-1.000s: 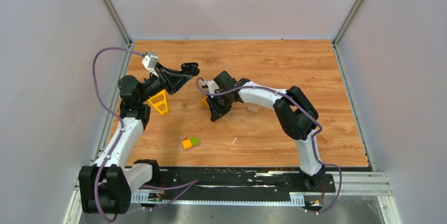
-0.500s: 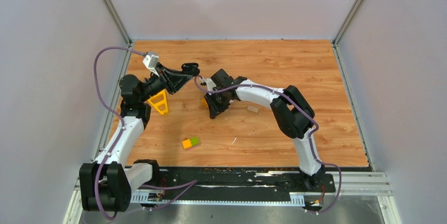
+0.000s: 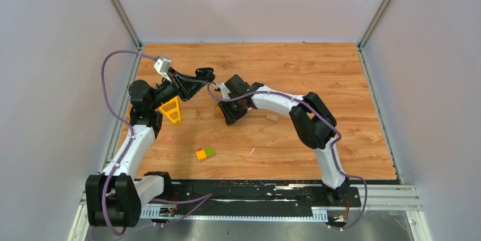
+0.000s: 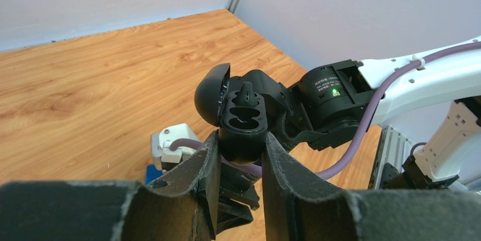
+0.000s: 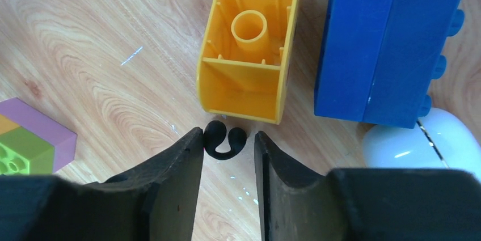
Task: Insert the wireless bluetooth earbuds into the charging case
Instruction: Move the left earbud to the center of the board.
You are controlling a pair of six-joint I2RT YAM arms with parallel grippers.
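My left gripper (image 4: 240, 142) is shut on the black charging case (image 4: 244, 117) and holds it in the air with its lid (image 4: 211, 94) open. Its two wells face the left wrist camera. In the top view the case (image 3: 204, 74) hangs left of the right arm's wrist. My right gripper (image 5: 228, 139) points down at the table and is open. A black rounded earbud (image 5: 220, 140) lies on the wood between its fingertips, touching the left finger (image 5: 190, 150). The other earbud sits in the open case.
A yellow hollow block (image 5: 247, 48) lies just beyond the earbud, with a blue block (image 5: 385, 42) and a white rounded object (image 5: 422, 142) to its right. A purple-green block (image 5: 28, 139) is at the left. The top view shows a yellow arch (image 3: 171, 109), an orange-green block (image 3: 205, 153) and a beige piece (image 3: 272, 117).
The right gripper has shifted slightly towards the far edge of the table and its jaws have widened. The left arm and the case have not moved.
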